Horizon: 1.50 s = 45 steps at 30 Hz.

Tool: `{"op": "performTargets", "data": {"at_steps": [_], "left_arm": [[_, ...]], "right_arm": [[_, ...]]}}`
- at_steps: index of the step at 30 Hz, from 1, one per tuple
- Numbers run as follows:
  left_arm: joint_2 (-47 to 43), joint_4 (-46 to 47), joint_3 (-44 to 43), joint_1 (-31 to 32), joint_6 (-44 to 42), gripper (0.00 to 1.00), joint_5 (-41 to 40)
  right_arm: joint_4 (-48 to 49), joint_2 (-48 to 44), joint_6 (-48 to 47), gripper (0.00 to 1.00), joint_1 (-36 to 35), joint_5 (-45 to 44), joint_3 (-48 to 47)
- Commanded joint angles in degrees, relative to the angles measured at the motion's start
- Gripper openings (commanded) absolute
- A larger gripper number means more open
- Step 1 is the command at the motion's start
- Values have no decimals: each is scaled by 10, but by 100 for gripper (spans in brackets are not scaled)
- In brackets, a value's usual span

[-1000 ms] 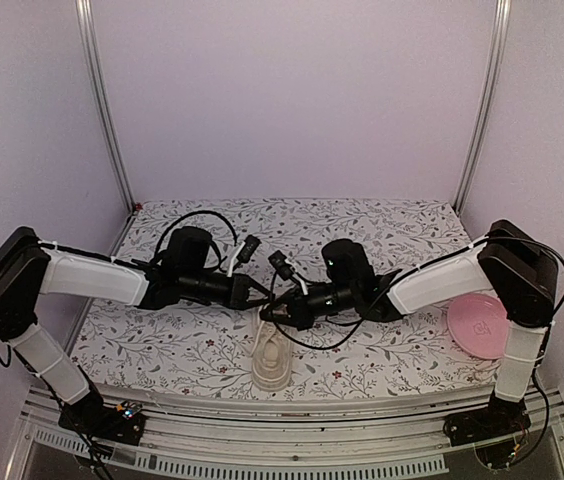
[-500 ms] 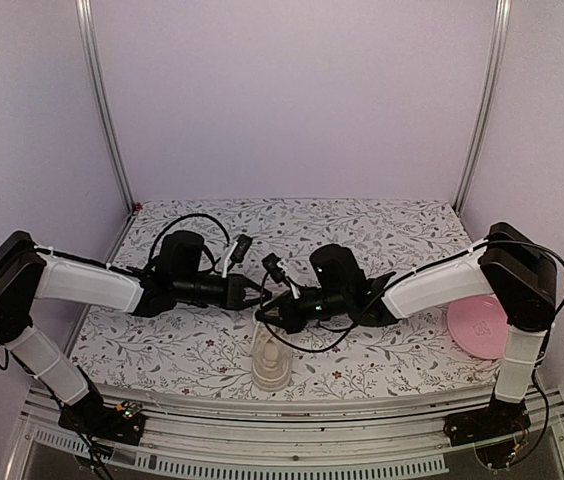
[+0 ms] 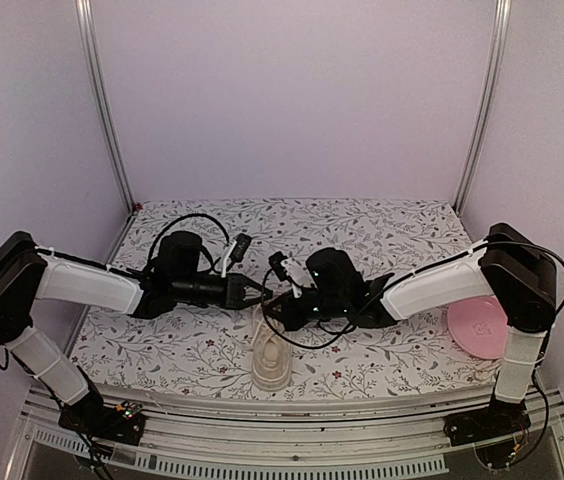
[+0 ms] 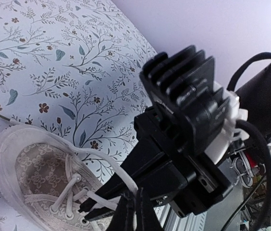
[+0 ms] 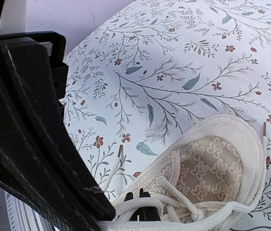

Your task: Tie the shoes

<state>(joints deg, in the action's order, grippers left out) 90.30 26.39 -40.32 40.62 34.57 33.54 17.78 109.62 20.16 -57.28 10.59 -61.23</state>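
Observation:
The cream shoe (image 3: 271,357) lies near the table's front edge, toe toward the arms, with its white laces loose. Both grippers meet just above its far end. My left gripper (image 3: 262,293) is shut, and a white lace (image 4: 126,185) runs down into its tips (image 4: 134,211). My right gripper (image 3: 272,311) is shut too, its tips (image 5: 142,198) low over the shoe's eyelets (image 5: 207,166) with a lace loop (image 5: 147,208) lying across them. In the left wrist view, the right gripper (image 4: 90,208) crosses just in front of my left fingers, a lace strand between its jaws.
A round pink plate (image 3: 479,325) rests at the table's right edge beside the right arm's base. A floral cloth (image 3: 382,230) covers the table. Metal posts (image 3: 102,110) and lilac walls close in the back and sides. A loose lace end (image 5: 119,153) trails on the cloth.
The right wrist has sunk a little lower and both wrists have shifted slightly left. The fingertips stay crossed over the shoe's far end, both shut.

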Motion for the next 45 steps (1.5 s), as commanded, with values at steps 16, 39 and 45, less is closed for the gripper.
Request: {"op": "performTargets", "data": {"at_steps": [16,39,45], "left_arm": [[-102,-114,21,-12,-69,57,-76],[-20,11,76,-50,6,50,-79],[12,102,76,-46,-6,49,7]], "right_arm": [[63,6,0,2,-2,31,3],[67,5,4,2,-2,38,5],[67,3,4,2,-2,36,6]]}}
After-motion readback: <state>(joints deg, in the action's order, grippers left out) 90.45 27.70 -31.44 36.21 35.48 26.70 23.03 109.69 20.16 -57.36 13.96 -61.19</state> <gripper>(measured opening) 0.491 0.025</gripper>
